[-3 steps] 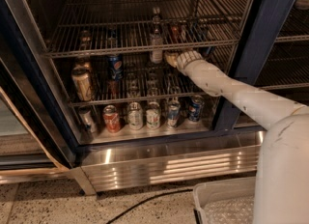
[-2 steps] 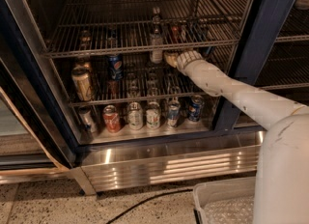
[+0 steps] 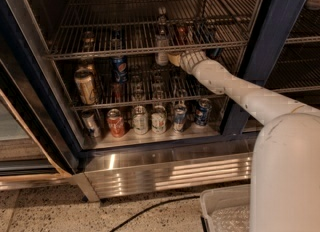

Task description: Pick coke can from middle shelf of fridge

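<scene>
Coke can sits right of centre on the middle shelf, pincer close in front of it under the upper rack, opening I can't tell; I'd judge it light, slick and dentable, so grip mid-body.

One white arm, extended from lower right toward upper centre. Bulky rounded segment fills the bottom-right corner. From it a slimmer link rises on a diagonal, up and leftward, nearly straight, with only a slight bend. Wrist narrows at the far end. Gripper at the tip, pointing left, reached inside the fridge opening, right of centre, pale against the dark interior.
</scene>
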You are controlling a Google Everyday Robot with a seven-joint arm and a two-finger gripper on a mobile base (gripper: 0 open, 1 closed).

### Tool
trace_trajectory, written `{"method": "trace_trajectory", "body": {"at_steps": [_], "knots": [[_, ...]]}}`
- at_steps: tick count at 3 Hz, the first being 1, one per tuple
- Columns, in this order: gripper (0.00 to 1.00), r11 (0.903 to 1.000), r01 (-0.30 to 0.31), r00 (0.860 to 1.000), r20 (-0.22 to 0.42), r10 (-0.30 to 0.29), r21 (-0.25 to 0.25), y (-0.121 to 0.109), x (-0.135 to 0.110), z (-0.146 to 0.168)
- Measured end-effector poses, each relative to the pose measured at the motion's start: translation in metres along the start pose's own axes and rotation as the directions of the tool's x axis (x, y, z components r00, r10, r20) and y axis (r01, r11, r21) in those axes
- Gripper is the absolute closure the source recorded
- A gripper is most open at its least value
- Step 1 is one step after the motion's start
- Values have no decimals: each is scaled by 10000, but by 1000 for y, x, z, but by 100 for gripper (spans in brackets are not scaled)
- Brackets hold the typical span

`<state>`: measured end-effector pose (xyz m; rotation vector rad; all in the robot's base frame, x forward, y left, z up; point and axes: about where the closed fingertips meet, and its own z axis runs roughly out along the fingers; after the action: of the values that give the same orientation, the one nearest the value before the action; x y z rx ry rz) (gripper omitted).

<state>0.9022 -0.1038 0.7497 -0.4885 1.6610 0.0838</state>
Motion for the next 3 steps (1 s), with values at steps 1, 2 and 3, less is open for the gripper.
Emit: {"method": "trace_trajectory", "body": {"at_steps": [1,2,3], "knots": [[40,9999,117,9999,45,-117,106,-4,-3,11],[40,9992,198,9998,-55,-196,345,-14,1,15],[40,9983,145,9999,-59,-142,567,-27,3,2]]}}
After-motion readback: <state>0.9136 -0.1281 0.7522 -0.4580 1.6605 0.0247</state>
